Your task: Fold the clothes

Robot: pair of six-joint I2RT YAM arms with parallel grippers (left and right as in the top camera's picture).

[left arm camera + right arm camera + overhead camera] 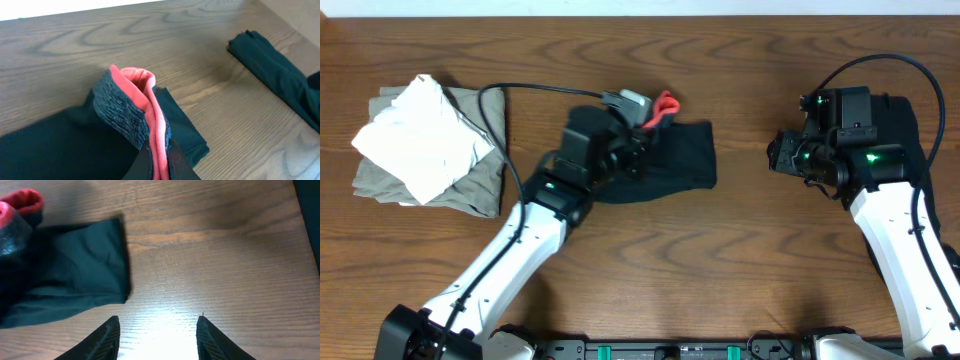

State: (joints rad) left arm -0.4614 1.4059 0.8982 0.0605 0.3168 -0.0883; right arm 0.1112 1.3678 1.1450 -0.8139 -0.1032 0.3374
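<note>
**Left gripper pinching the pants' waistband; right gripper released above the table**

At the far left of the wooden table (740, 260) lies a folded stack (425, 145): a white piece on top of an olive-grey one. It is well apart from the arms.

Right of the stack, near the table's centre, the left gripper (161, 167) is clenched on the waistband (125, 110) of the black pants (675, 160). In the left wrist view the coral lining (150, 100) runs down between the two fingers, with the heathered grey-black outer fabric folded around it. The waistband end stands raised, pointing up and away from the table, and the rest of the garment lies flat.

In the overhead view the pants form a compact folded bundle. Its long axis runs left to right — from under the left gripper out to a straight edge that faces the right arm. The coral end shows at the bundle's upper left.

Further right, bare wood separates the pants from the right gripper (157, 335). Its fingers (107, 340) are about half open with only the table between them, holding nothing. The right wrist view looks back toward the pants' straight edge, which lies near but apart from the fingertips.

At the far right a second black piece (280, 75) lies on the table by the right arm — a long strip running obliquely in the left wrist view, its squared end nearest the pants.
</note>
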